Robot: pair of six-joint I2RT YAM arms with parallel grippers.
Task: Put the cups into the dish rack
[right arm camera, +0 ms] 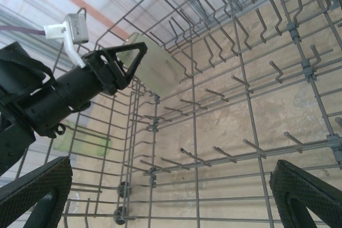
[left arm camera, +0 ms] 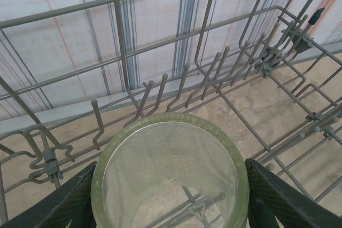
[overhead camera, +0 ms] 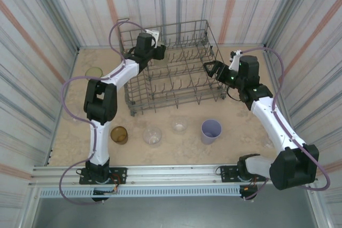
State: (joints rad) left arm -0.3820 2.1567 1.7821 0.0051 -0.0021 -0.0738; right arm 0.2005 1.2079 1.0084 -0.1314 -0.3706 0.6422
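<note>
Left gripper holds green cup by sides, over rack 11 o'clock corner. Light, thin plastic, probably slick: gentle squeeze. Right gripper wide, empty.

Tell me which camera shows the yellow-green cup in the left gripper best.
The left wrist view: the yellow-green cup sits close up, rim and translucent wall plain. The right wrist view shows it side-on in the left gripper, among dish rack wires. The top external view mostly hides it beneath that gripper.
</note>
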